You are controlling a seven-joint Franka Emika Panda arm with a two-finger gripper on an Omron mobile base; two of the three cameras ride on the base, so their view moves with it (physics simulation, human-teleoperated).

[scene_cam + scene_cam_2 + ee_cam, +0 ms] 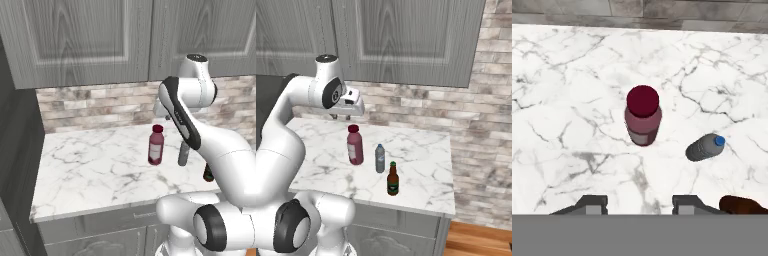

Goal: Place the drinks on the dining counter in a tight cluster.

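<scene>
Grey panelled cabinet doors (75,40) and a pale brick backsplash (476,120) frame the small white, grey-veined marble counter (90,170) where all three drinks stand upright, none yet on the dining counter. Nearest the hand is the wide dark red bottle with a pale label (643,115), ahead of it, toward the backsplash. Just beside that stands the small grey-blue bottle with a blue cap (380,158), and near the front edge the slim dark brown beer bottle (392,179). Above them hovers the two-finger gripper (640,204), its fingers spread with clear space between and holding nothing. The three bottles are close together, so a descent aimed off-centre could, in all likelihood, clip the grey-blue bottle and topple it toward the beer bottle or the counter's edge.
</scene>
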